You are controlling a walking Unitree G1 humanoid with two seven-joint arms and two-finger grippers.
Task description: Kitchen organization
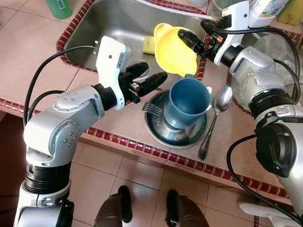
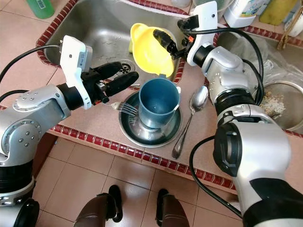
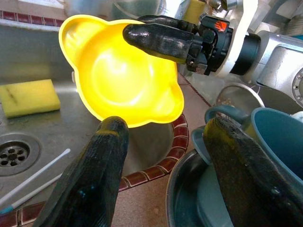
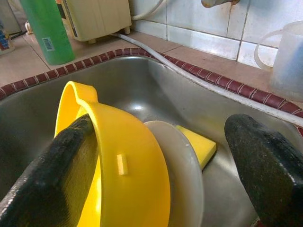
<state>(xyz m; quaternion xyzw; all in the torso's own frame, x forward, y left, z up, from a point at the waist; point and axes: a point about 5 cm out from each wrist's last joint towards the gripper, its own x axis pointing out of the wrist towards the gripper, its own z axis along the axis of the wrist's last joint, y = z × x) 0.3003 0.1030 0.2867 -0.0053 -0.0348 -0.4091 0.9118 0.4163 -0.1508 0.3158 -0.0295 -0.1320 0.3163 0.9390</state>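
Note:
A yellow bowl point(image 1: 170, 52) stands tilted on edge over the sink's right rim, just above a blue cup point(image 1: 189, 100). My right gripper point(image 1: 185, 38) is open around the bowl's wall. One of its fingers point(image 4: 52, 165) lies against the bowl's inside and the other stands well clear behind it. The blue cup sits in a steel bowl point(image 1: 158, 132) on the counter, with a fork point(image 1: 152, 108) leaning in it. My left gripper point(image 1: 152, 73) is open and holds nothing, hovering left of the cup just above the fork.
A large spoon point(image 1: 216, 113) lies on the counter right of the steel bowl. The steel sink point(image 1: 109, 23) holds a yellow sponge point(image 1: 149, 45). A green bottle point(image 1: 59, 7) stands at the back left. The counter's tiled front edge point(image 1: 132, 142) runs just below the steel bowl.

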